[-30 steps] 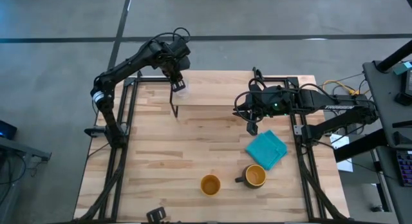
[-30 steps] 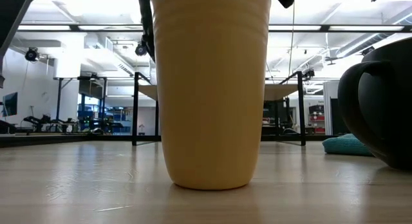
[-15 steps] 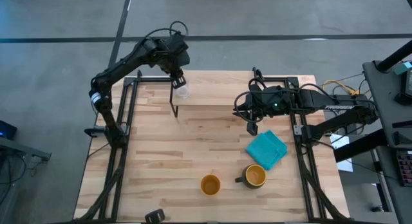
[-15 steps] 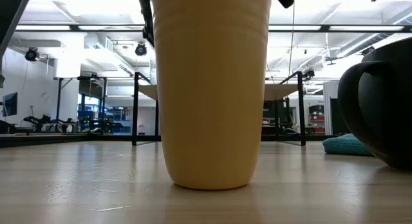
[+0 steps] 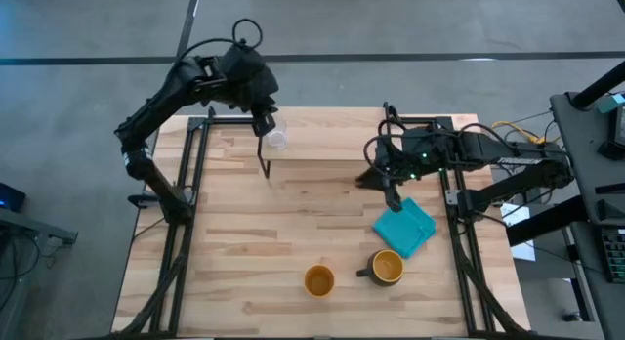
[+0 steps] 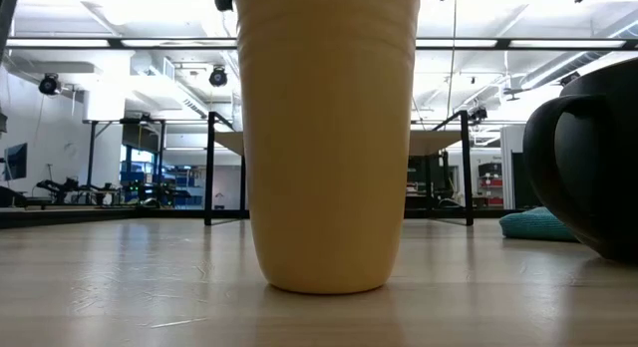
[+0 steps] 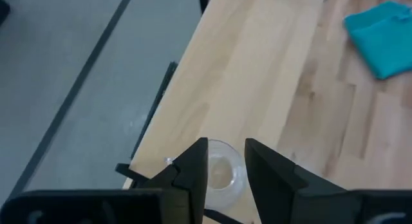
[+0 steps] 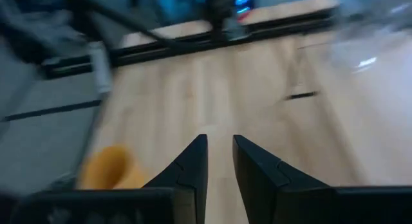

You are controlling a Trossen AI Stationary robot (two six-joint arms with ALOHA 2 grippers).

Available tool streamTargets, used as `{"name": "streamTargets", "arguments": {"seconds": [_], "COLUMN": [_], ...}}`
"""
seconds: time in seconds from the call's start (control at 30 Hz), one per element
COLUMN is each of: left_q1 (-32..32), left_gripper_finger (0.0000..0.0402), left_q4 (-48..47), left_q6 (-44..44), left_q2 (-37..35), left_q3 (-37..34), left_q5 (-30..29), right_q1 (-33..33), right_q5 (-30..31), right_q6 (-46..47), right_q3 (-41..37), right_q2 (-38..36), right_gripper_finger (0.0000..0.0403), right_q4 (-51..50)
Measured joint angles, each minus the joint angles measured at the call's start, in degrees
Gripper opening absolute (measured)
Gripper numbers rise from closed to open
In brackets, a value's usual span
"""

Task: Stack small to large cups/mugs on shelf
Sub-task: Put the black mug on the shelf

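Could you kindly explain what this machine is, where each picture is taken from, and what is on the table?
It is a robot with two dark arms at a wooden table. One camera looks down from above, one sits at tabletop height, and one rides on each wrist. The left tool is above a low shelf, beside a small clear cup standing on it; nothing is held. The right tool hangs empty near a teal cloth. A yellow cup and a dark mug stand at the near edge.

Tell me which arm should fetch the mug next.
Right. Its claw hangs open above the teal cloth, nearer the dark mug; the left claw sits by the clear cup on the shelf.
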Motion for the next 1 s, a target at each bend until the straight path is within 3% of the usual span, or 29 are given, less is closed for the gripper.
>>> {"name": "streamTargets", "arguments": {"seconds": [0.1, 0.5, 0.77, 1.0], "left_q1": [-1.16, -1.56, -1.61, -1.61], "left_gripper_finger": [0.0089, 0.0089, 0.0089, 0.0089], "left_q4": [0.15, 0.16, 0.17, 0.15], "left_q6": [-0.17, -4.39, -4.35, -4.31], "left_q2": [-1.59, -2.47, -2.23, -2.23], "left_q3": [-0.21, -0.5, -0.55, -0.57], "left_q5": [0.03, 0.06, 0.07, 0.12], "right_q1": [1.59, 13.33, 17.52, 19.94], "right_q5": [-3.14, -3.45, -3.31, -3.32], "right_q6": [2.91, 17.56, 13.95, 1.77], "right_q3": [1.95, 2.3, 2.3, 2.28], "right_q2": [0.0, 4.64, 11.68, 17.51], "right_gripper_finger": [0.0068, 0.0068, 0.0068, 0.0068], "right_q4": [-5.59, -25.85, -26.97, -28.07]}}
